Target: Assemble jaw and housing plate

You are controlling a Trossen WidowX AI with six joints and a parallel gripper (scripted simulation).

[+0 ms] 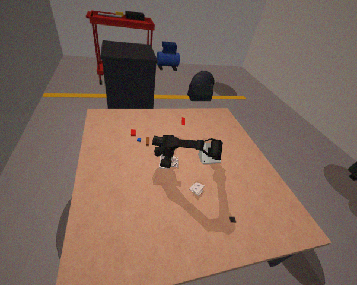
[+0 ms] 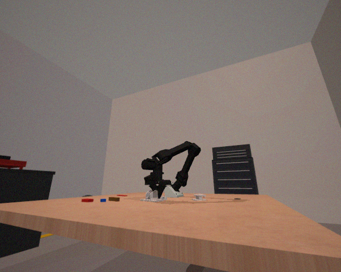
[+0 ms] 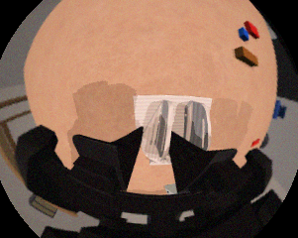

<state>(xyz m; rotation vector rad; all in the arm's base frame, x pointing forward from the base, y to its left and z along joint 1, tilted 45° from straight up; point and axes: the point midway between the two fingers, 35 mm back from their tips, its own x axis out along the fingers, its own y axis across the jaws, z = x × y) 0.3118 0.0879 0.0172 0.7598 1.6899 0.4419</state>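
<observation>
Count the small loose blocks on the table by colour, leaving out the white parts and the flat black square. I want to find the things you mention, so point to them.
Red blocks (image 1: 133, 132) (image 2: 87, 200) (image 3: 251, 30): 2
Blue block (image 1: 139, 139) (image 2: 103, 200) (image 3: 244, 34): 1
Brown block (image 1: 147, 141) (image 2: 114, 199) (image 3: 247, 57): 1
Total: 4

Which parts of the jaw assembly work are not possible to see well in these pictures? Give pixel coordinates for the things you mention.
- Gripper (image 1: 165, 163) (image 2: 159, 196) (image 3: 155, 131), top view: its fingertips are hidden under the arm.
- Tooth mesh, wrist view: too coarse to tell.
- Pins, wrist view: covered by the jaws and fingers.
- Stub ends, exterior view: too small.
</observation>
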